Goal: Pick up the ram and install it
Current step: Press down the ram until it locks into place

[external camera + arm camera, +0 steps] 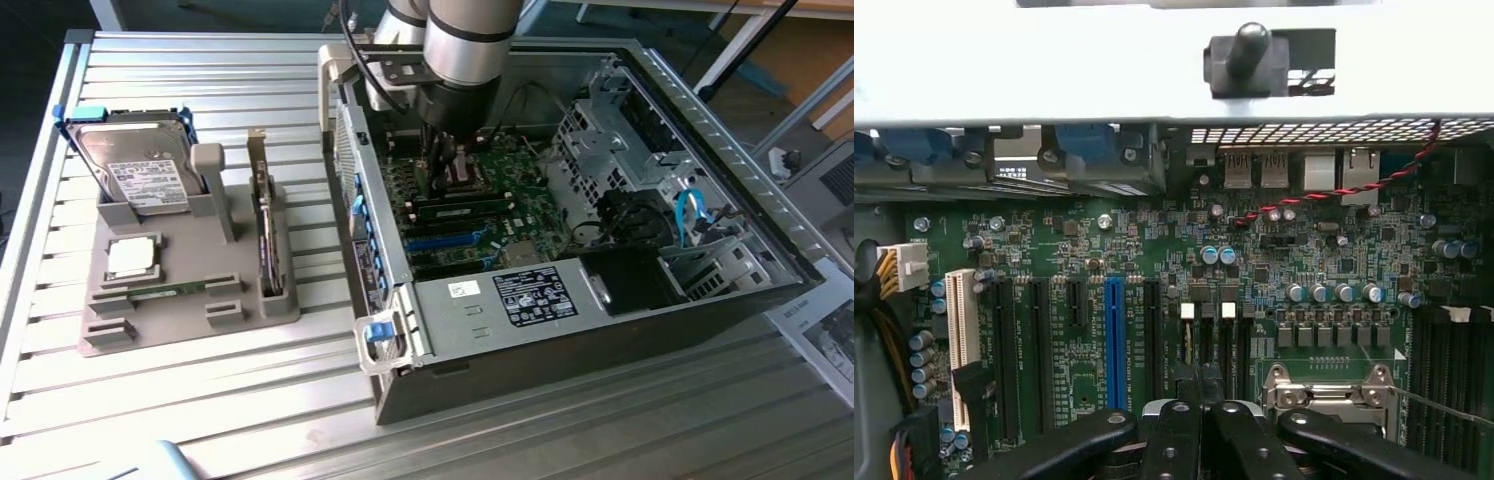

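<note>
The ram [168, 290] is a thin green stick lying flat in a slot of the grey holder [187, 318] at the exterior view's left, just in front of the square silver chip. My gripper [449, 168] hangs inside the open computer case [534, 300], well to the right of the ram, low over the green motherboard [1154, 250] beside the processor socket [1334, 385]. In the wrist view its black fingers [1172, 440] are pressed together and the gripper [1204, 430] is shut, with nothing that I can make out between them.
The holder also carries a silver hard drive [134, 165], standing tilted, and a card [270, 240] set on edge. Case walls, a drive cage [601, 130] and cables [687, 215] crowd the arm. A red-and-black wire [1334, 190] crosses the board.
</note>
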